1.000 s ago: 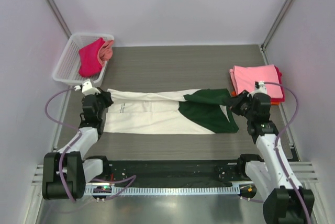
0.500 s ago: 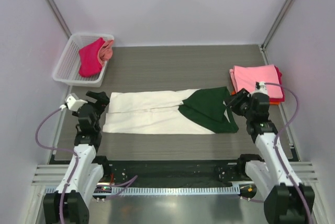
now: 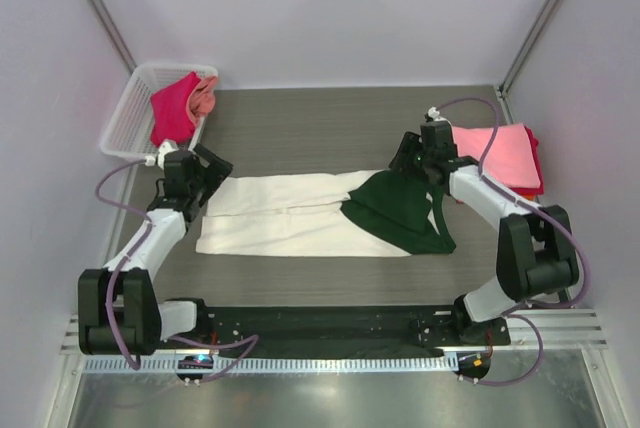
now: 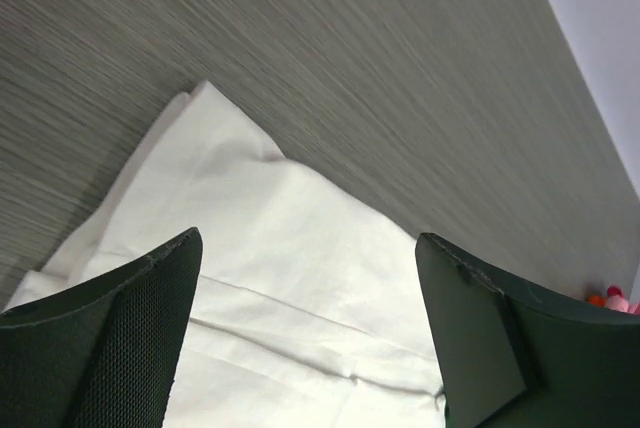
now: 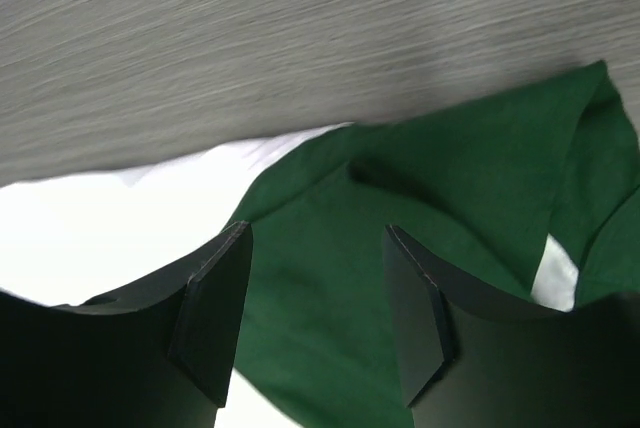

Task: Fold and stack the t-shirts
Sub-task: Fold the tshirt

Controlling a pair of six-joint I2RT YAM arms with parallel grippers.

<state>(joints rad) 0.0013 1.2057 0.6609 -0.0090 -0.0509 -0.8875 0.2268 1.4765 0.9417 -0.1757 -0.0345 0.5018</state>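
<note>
Across the middle of the grey wood-grain surface (image 3: 320, 128) lies the cream cotton t-shirt with dark green sleeves (image 3: 285, 213), folded lengthwise into a long band running left to right. Its cream body takes up the left part, and the green sleeve cloth (image 3: 400, 213) is bunched over the right end.

The left gripper (image 3: 212, 170) hovers at the far left corner of the band. In the left wrist view its jaws are spread wide over the cream corner (image 4: 250, 198), with nothing between them. The right gripper (image 3: 408, 155) hangs over the far edge of the green cloth. Its wrist view shows the jaws parted above the green fabric (image 5: 480, 178) and gripping none of it.

At the far right of the surface sits a folded pink t-shirt (image 3: 495, 148) on top of a small stack, with a red edge (image 3: 537, 163) showing under it on the right. A white plastic mesh basket (image 3: 120, 133) stands in the far left corner. It holds a crumpled magenta t-shirt (image 3: 172, 113) and, just beside that on the right, a salmon-orange one (image 3: 205, 96).
</note>
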